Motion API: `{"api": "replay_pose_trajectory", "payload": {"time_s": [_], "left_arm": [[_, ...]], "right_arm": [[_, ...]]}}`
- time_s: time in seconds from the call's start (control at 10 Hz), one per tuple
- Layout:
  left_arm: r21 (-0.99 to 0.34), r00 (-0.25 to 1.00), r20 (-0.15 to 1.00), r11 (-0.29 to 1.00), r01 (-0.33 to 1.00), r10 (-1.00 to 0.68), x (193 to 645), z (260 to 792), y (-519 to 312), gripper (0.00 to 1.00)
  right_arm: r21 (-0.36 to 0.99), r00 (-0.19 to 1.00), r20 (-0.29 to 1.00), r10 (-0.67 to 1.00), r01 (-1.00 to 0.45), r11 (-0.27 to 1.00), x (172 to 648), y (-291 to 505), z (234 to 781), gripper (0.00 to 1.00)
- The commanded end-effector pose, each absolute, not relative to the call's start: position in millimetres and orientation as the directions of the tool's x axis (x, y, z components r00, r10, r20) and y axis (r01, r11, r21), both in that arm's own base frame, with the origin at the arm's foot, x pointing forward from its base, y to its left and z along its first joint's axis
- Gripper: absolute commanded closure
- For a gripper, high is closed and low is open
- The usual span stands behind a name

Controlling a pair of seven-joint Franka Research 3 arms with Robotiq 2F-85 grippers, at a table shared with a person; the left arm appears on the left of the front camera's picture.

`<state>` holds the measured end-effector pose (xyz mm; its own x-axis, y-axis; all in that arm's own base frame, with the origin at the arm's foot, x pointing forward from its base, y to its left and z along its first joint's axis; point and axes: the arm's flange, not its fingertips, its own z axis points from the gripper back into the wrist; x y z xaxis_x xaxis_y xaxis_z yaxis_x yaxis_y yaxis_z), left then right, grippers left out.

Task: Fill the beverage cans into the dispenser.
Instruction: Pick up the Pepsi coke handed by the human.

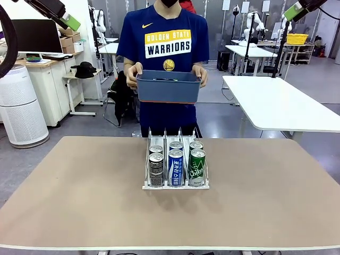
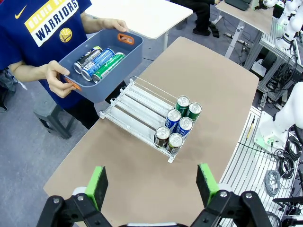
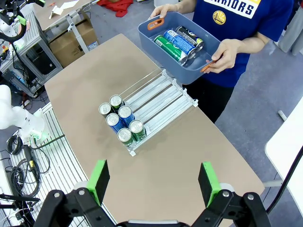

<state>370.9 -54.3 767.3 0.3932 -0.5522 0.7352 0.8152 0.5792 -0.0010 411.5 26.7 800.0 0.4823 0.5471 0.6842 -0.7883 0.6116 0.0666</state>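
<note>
While the person holds the bin (image 1: 168,90) of three spare cans (image 2: 98,60) behind the dispenser (image 2: 139,101) — probably to offer them — the left arm (image 1: 50,10) and right arm (image 1: 304,7) wait high, jaws apart.

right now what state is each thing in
dispenser, upright on the table, rear of lanes bare
six cans, standing at its front, two per lane
bin, held up by the person's hands
three cans, lying on their sides in bin
left gripper, open, empty
right gripper, open, empty
</note>
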Motion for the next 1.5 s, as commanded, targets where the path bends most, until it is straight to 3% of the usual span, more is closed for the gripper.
{"api": "replay_pose_trajectory", "payload": {"time_s": [0.0,1.4], "left_arm": [[-0.003,0.394,0.736,0.581,0.814,-0.550,370.3,767.2,-53.5,0.00],[-0.003,0.394,0.736,0.581,0.814,-0.550,370.3,767.2,-53.5,0.00]], "right_arm": [[0.066,0.481,0.685,0.547,-0.789,0.611,411.0,26.7,800.4,0.00],[0.066,0.481,0.685,0.547,-0.789,0.611,411.0,26.7,800.4,0.00]]}}
